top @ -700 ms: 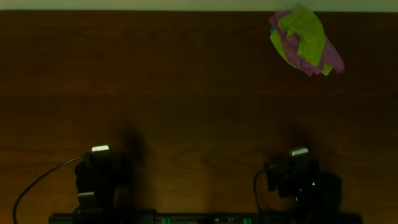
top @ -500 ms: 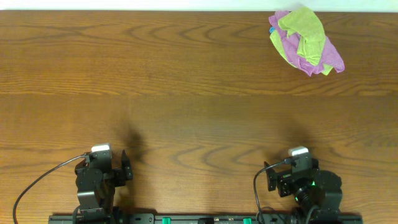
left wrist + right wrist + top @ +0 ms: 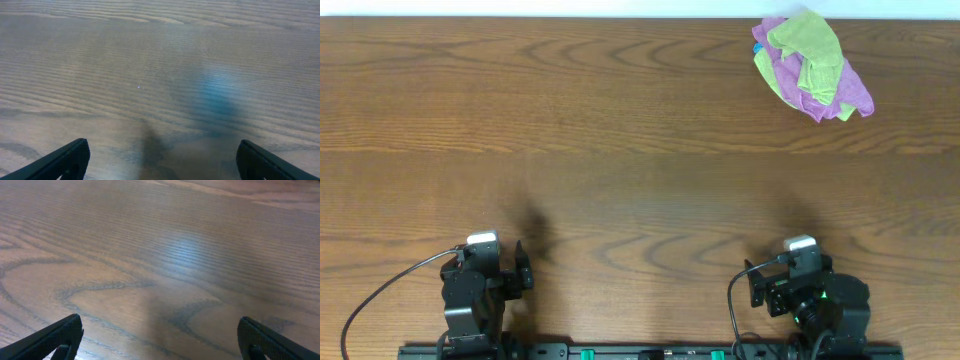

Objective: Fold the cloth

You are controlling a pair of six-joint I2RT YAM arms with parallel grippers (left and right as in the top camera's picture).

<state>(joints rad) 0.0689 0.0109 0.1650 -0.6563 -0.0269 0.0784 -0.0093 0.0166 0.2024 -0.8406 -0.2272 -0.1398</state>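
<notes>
The lime-green square cloth with the white tag is not in any view. My left gripper (image 3: pixel 485 262) rests near the table's front edge at the left; its wrist view shows the fingers wide apart (image 3: pixel 162 156) with only bare wood between them. My right gripper (image 3: pixel 802 265) rests near the front edge at the right, also open and empty (image 3: pixel 160 336). Both are far from the cloth bundle at the back right.
A crumpled bundle of a purple cloth (image 3: pixel 855 95) and a yellow-green cloth (image 3: pixel 810 52) lies at the back right, close to the far edge. The brown wooden table (image 3: pixel 620 150) fills the view. Cables run from both arm bases at the front.
The overhead view went from dark to fully lit. Neither arm nor the bundle has moved.
</notes>
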